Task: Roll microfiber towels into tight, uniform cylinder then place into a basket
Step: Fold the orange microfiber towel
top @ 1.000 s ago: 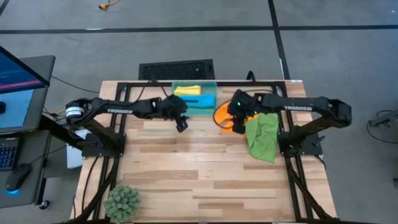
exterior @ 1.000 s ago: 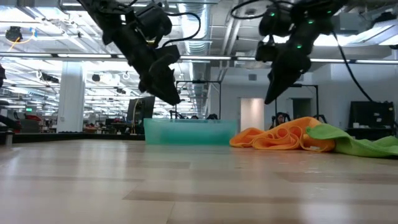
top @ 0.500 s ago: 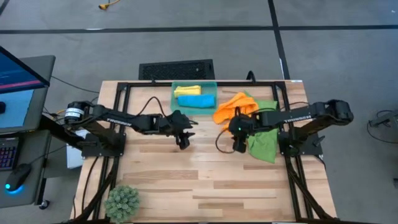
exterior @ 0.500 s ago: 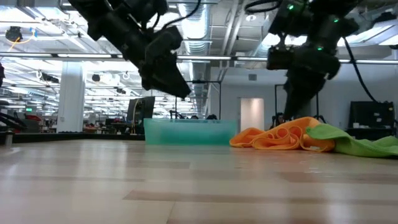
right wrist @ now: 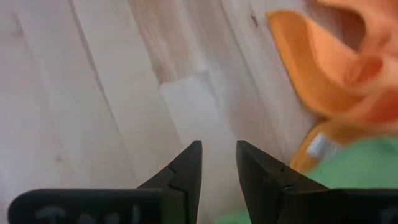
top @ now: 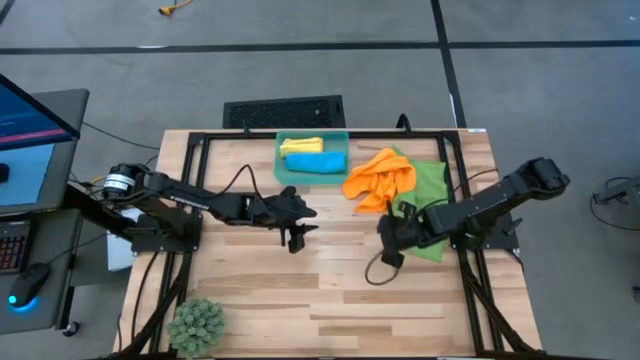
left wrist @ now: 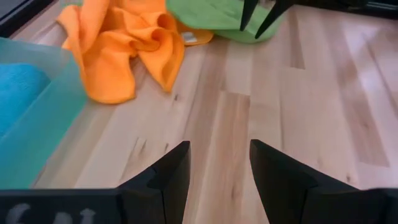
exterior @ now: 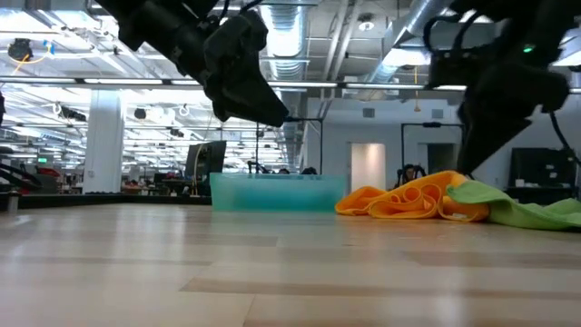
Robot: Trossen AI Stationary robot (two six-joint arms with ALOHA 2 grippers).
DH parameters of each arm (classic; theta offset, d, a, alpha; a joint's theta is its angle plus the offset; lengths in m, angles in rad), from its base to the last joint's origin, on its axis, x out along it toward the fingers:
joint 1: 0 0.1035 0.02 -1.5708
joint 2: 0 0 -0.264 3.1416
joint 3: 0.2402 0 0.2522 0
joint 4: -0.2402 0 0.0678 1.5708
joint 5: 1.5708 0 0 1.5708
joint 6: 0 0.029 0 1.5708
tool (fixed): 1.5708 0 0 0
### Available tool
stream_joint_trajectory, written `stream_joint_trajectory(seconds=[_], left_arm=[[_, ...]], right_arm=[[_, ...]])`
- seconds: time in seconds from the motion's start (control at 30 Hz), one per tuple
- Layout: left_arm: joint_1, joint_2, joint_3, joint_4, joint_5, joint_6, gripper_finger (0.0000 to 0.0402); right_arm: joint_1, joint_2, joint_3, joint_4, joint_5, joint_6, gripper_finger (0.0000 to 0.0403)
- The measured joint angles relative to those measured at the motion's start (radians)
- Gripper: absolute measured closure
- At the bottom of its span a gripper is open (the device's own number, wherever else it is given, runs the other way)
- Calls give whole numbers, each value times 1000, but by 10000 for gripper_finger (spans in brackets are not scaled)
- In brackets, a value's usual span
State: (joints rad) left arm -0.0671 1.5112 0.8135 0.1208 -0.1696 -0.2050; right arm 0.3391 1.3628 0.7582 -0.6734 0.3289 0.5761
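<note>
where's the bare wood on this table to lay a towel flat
The widest free patch is the front half of the table, bordered by the small plant at the front left corner and the two pincers. A narrower strip lies between the left pincer and right pincer. The back is crowded: basket, orange towel, green towel.

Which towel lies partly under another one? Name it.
The green towel: the crumpled orange towel overlaps its edge on the table. The yellow towel and blue towel sit rolled in the basket.
</note>
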Motion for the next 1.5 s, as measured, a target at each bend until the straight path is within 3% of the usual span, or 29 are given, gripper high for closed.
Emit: stream_joint_trajectory(seconds=[0.27,0.47,0.7,0.83,0.97,1.27,1.5], left_arm=[[-56,0,0,8,0,-25,245],[-112,0,0,7,0,-26,245],[-171,0,0,7,-18,-65,245],[-197,0,0,6,-53,-100,245],[-219,0,0,8,-54,-118,245],[-266,0,1,75,-56,-118,245],[-299,0,1,81,-86,-100,245]], right_arm=[[189,0,0,-150,181,378,282],[315,0,0,-159,202,627,282],[389,0,0,-139,357,732,282],[344,0,1,-90,456,653,282],[235,0,1,-30,459,536,282],[-70,0,1,72,250,325,282],[-170,0,1,241,209,185,282]])
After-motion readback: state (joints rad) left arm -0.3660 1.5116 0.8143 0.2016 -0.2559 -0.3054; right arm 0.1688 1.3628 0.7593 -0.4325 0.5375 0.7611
